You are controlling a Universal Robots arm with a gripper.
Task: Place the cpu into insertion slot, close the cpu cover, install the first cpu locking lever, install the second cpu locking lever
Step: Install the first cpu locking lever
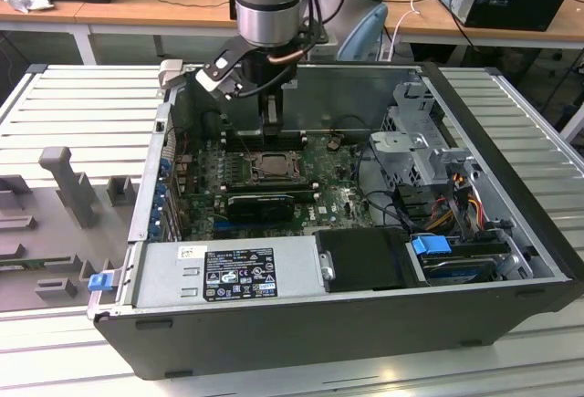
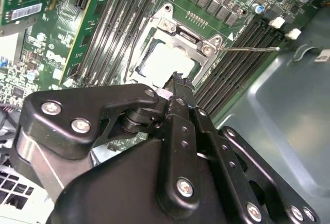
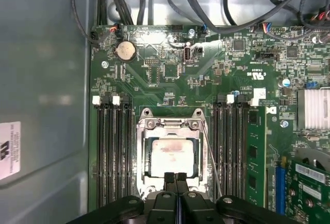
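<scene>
The cpu (image 3: 171,154), a pale square chip, lies in the insertion slot (image 1: 270,167) on the green motherboard. The cpu cover (image 3: 170,127), a silvery frame, lies flat around it. One thin wire lever (image 3: 211,154) runs along the socket's side. In the second wrist view another lever (image 2: 250,49) sticks out over the memory slots, away from the socket. My gripper (image 3: 176,176) is shut, with its tips together at the edge of the cover and nothing seen between them. In the exterior view the gripper (image 1: 271,128) hangs just behind the socket.
Black memory slots (image 3: 113,152) flank the socket on both sides. A green card (image 3: 256,152) stands beside them. The case holds a power supply (image 1: 228,274), a drive cage (image 1: 415,141) and loose cables (image 1: 456,201). Grey fixtures (image 1: 68,178) stand on the table outside the case.
</scene>
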